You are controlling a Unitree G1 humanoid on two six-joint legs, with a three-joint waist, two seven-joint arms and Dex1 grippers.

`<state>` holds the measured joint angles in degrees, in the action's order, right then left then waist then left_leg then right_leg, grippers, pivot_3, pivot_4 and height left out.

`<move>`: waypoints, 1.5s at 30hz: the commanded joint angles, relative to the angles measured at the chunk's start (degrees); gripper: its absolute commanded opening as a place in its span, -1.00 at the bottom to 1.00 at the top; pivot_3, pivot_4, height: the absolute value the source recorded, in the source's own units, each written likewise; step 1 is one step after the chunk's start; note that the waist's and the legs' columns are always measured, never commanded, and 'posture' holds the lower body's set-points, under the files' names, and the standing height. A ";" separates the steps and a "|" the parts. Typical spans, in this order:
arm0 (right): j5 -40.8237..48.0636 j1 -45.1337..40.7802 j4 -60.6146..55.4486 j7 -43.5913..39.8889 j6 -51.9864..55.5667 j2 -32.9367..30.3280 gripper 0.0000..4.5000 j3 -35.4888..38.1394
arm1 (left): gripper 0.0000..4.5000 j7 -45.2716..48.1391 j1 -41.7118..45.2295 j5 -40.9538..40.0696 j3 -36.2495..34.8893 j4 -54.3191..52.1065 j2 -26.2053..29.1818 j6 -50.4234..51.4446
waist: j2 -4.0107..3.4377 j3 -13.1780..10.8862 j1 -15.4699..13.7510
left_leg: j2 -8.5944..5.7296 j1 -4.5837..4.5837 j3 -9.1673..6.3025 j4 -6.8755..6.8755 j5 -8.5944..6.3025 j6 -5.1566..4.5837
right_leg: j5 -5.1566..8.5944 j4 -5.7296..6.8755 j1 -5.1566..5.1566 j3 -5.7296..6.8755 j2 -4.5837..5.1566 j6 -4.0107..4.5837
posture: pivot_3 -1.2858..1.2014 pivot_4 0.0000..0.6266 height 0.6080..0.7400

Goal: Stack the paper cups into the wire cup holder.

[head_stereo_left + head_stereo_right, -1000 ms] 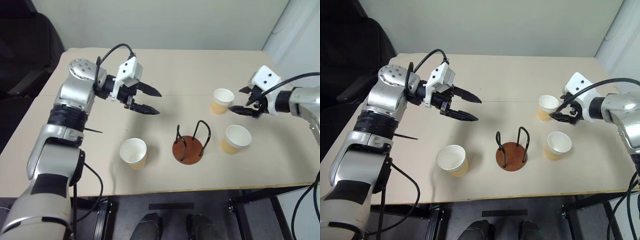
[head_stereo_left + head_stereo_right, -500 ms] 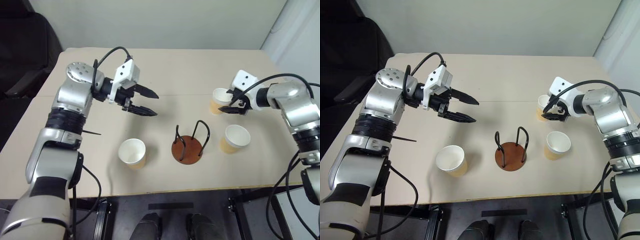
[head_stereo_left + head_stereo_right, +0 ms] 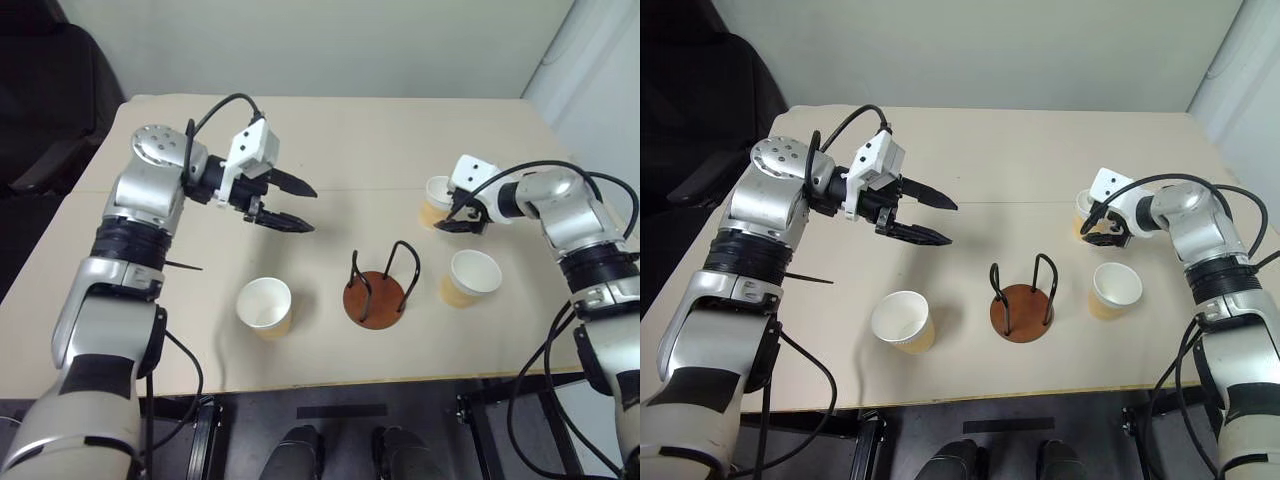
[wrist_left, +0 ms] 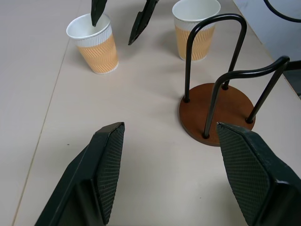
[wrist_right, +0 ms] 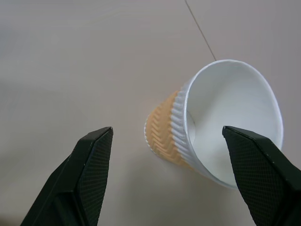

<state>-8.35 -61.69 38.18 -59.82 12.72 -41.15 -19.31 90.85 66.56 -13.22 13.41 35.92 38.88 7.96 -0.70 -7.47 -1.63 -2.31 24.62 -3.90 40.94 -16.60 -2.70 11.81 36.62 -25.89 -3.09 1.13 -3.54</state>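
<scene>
**Left eye view: right claw spread at the far cup, holder empty**

Left eye view, nearest edge first: one paper cup [image 3: 266, 306] stands upright on the beige counter [image 3: 360, 140], near and to the left, mouth up. Just to its right, at about the same depth and well apart from it, stands the wire cup holder [image 3: 378, 290], a round reddish-brown disc with two black wire loops rising from it; nothing sits between the loops. Right of the holder, close beside it but not touching, a second cup [image 3: 471, 277] stands upright.

Farther back on the right stands the third cup [image 3: 436, 200], also upright. The right claw [image 3: 458, 212] is at this cup, well above the counter, its two black fingers spread wide. From the right wrist view the cup [image 5: 214, 127] lies off toward the right-hand finger, which overlaps its mouth, with bare counter only between it and the left-hand finger. From the left wrist view one fingertip [image 4: 98, 10] appears over the cup's rim.

On the left, farther back than the holder, the left claw [image 3: 292, 205] hangs above the counter with its fingers parted, pointing rightward and slightly down, holding nothing. A thin seam crosses the counter beneath it.
</scene>
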 commanded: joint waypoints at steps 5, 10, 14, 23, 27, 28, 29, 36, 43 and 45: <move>-3.04 -2.91 3.20 1.36 -3.01 0.96 -0.03 1.12 | 0.49 1.48 0.82 0.05 -1.45 -2.32 -0.18 0.22 | 0.00 0.00 -0.03 | -0.01 0.00 -0.01 -0.01 0.00 0.01 | 0.00 -0.04 0.01 0.00 0.00 0.01 | 0.03 -0.52 1.00; -3.60 -2.88 2.16 0.69 -3.40 0.58 -0.87 1.65 | 0.49 1.63 0.74 0.13 -0.73 -2.90 0.06 0.42 | -0.01 0.00 -0.04 | 0.00 0.02 -0.01 -0.03 0.00 0.02 | -0.01 -0.07 0.00 0.00 0.00 0.01 | 0.03 -0.52 1.00; -2.64 -1.99 -3.61 -2.58 -1.33 -1.48 -0.99 2.52 | 0.49 1.65 0.89 -0.79 0.03 -3.79 0.63 1.15 | -0.05 -0.03 -0.06 | 0.00 0.04 -0.01 -0.06 0.00 0.03 | -0.01 -0.14 0.00 0.00 0.00 0.02 | 0.03 -0.52 1.00; 3.31 2.82 -30.89 -9.82 14.74 -8.21 -0.99 8.22 | 0.49 1.65 0.04 -4.89 -1.16 -7.30 1.22 6.12 | -0.06 -0.03 -0.16 | 0.01 0.26 -0.03 -0.15 -0.01 0.05 | -0.02 -0.59 0.00 0.07 0.00 0.03 | 0.03 -0.52 1.00; 10.65 2.75 -47.78 -12.89 29.42 -11.46 -0.99 13.15 | 0.49 1.65 -2.12 -8.61 0.25 -11.05 3.94 8.51 | -0.07 -0.04 -0.06 | 0.01 0.31 -0.02 -0.23 0.00 0.07 | -0.02 -0.62 -0.06 0.07 -0.01 0.03 | 0.03 -0.52 1.00; 12.25 2.65 -50.68 -13.28 32.32 -12.37 -0.99 13.98 | 0.49 1.65 -2.55 -9.30 1.03 -11.67 4.80 8.52 | -0.07 -0.04 -0.04 | 0.02 0.31 -0.03 -0.28 0.01 0.07 | -0.02 -0.63 -0.06 0.07 -0.02 0.03 | 0.03 -0.52 1.00; 13.64 2.55 -53.01 -13.51 34.71 -13.23 -0.99 14.63 | 0.49 1.65 -2.88 -9.71 1.78 -12.03 5.55 8.23 | -0.07 -0.04 -0.06 | 0.03 0.30 -0.03 -0.30 0.01 0.08 | -0.02 -0.68 -0.06 0.07 -0.03 0.02 | 0.03 -0.52 1.00; 25.77 -0.97 -65.60 -13.93 50.48 -17.22 -0.99 17.46 | 0.49 1.65 -1.93 -9.28 6.10 -8.71 7.19 3.41 | -0.07 -0.04 -0.15 | 0.00 0.27 -0.09 -0.15 0.01 0.08 | -0.02 -0.66 0.02 0.07 -0.02 0.02 | 0.03 -0.52 1.00; 34.63 -3.76 -71.35 -12.56 57.59 -18.23 -0.99 15.89 | 0.49 1.65 0.12 -8.19 9.38 -4.31 6.41 -1.42 | -0.07 -0.04 -0.09 | 0.00 0.27 -0.10 -0.05 0.02 0.07 | -0.02 -0.58 -0.01 0.07 -0.03 0.02 | 0.03 -0.52 1.00; 36.23 -4.09 -72.11 -12.23 58.07 -18.42 -0.99 14.69 | 0.49 1.65 0.74 -8.01 9.98 -2.86 6.04 -2.50 | -0.07 -0.04 -0.09 | 0.01 0.27 -0.11 -0.06 0.02 0.07 | -0.02 -0.57 -0.03 0.07 -0.04 0.02 | 0.03 -0.52 1.00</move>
<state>26.18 -64.67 -32.55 -72.66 70.31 -58.69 -5.06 90.86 65.32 -21.17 23.54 32.42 44.88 7.30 -0.77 -7.51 -1.72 -2.31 24.89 -4.01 40.88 -16.58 -2.63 11.79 36.05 -25.92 -3.02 1.08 -3.53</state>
